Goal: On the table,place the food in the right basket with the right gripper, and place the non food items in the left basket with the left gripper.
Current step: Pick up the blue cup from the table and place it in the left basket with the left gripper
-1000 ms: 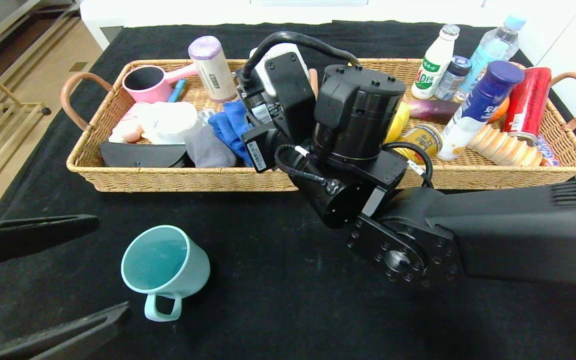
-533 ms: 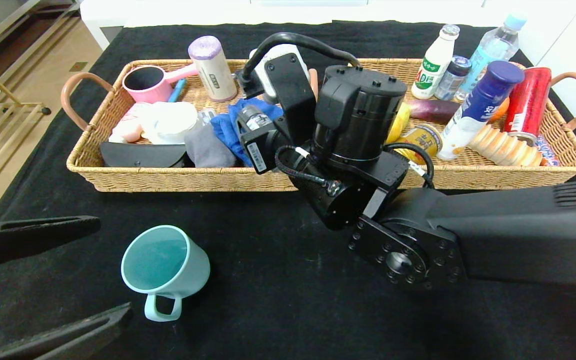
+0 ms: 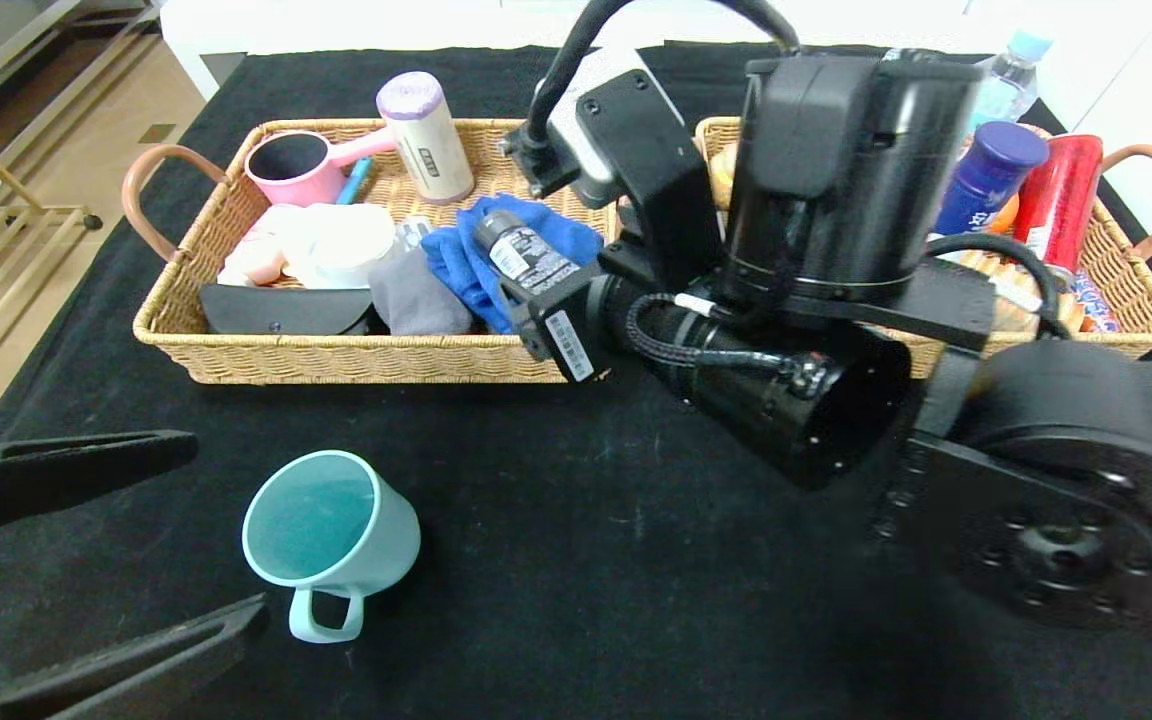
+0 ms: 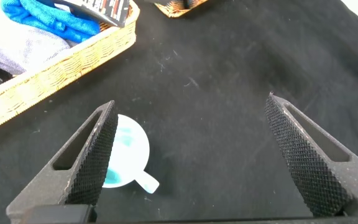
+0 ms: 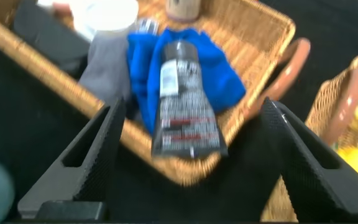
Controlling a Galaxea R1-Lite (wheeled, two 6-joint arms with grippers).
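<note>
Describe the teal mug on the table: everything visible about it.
The teal mug is pale teal with a smooth, ceramic-looking glaze and one loop handle. It stands upright on the black tablecloth, in front of the left basket, its mouth showing an empty interior and the handle towards the robot. Nothing touches it. The open left gripper hovers over it, the mug beside one finger in the left wrist view.
</note>
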